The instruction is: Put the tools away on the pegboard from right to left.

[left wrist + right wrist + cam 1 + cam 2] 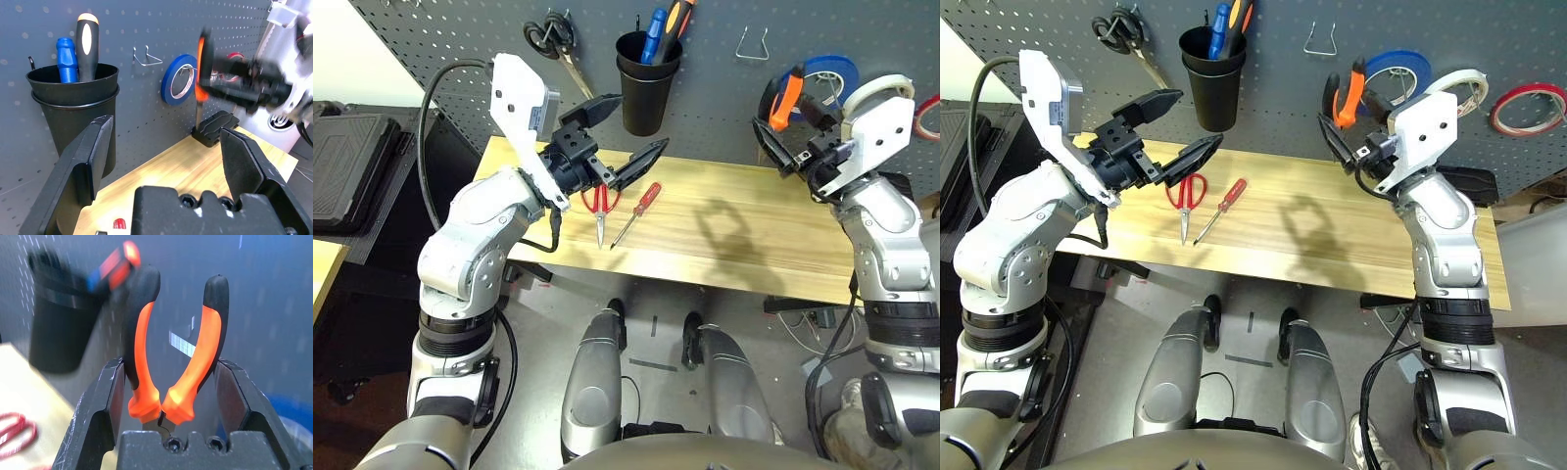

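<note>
Left eye view: the left gripper (625,135) hovers left of centre with its fingers spread wide and holding nothing, in front of the black cup (644,83) on the pegboard (724,93). Below it on the bench (724,230) lie the red-handled scissors (599,206) and, just beside them, the small red-handled screwdriver (639,211). At right, the right gripper (783,132) holds the orange-and-black-handled pliers (785,98) up near the pegboard. Right eye view: the red tape ring (1528,108) hangs at the far right of the pegboard. Right wrist view: the fingers (110,401) clamp the pliers' two handles from outside.
</note>
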